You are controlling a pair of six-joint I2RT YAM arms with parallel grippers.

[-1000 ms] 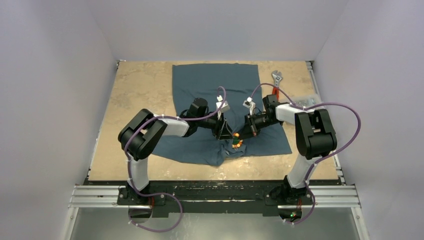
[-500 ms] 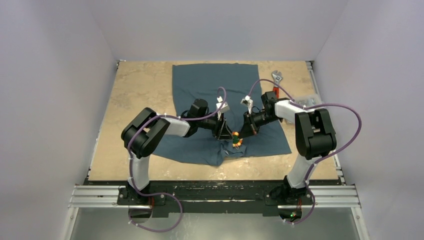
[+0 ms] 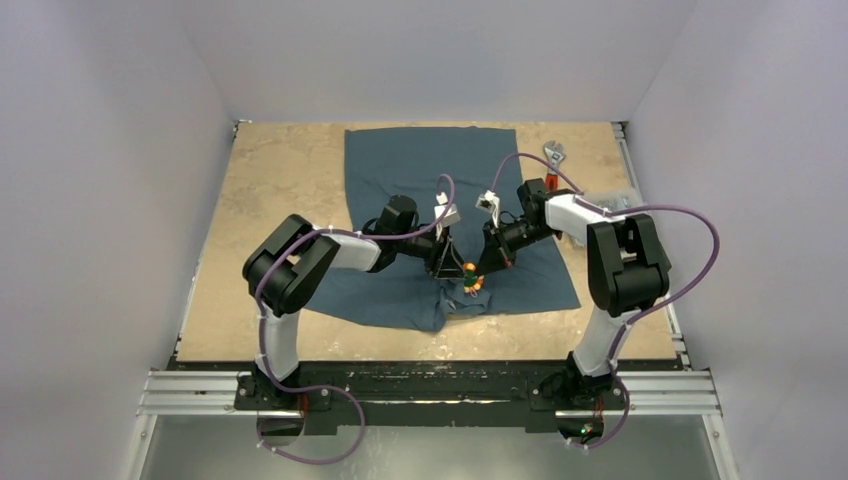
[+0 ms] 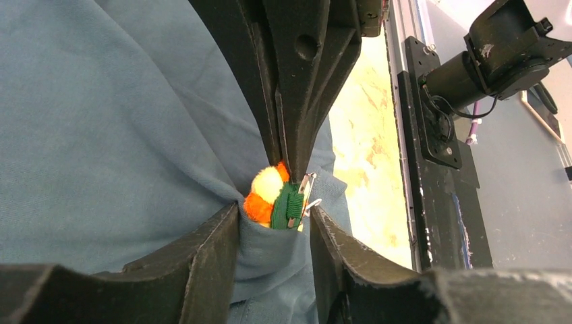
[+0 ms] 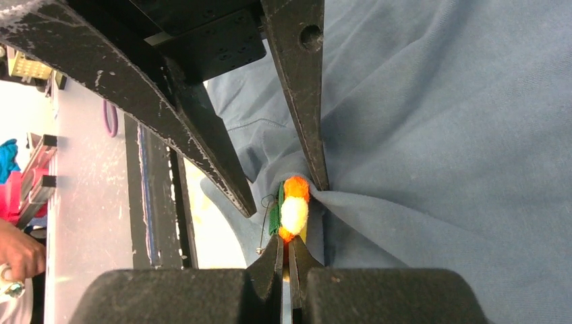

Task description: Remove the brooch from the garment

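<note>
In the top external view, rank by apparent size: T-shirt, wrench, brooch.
T-shirt, largest by far.
Wrench, partly hidden by the right arm.
Brooch, smallest, though close to the wrench's visible part.

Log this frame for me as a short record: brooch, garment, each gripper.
brooch: orange, white and green, at a bunched fold of the garment
left gripper: jaws apart either side of that fold, grip unclear
right gripper: shut on the brooch
status: brooch not yet clear of the garment
</note>
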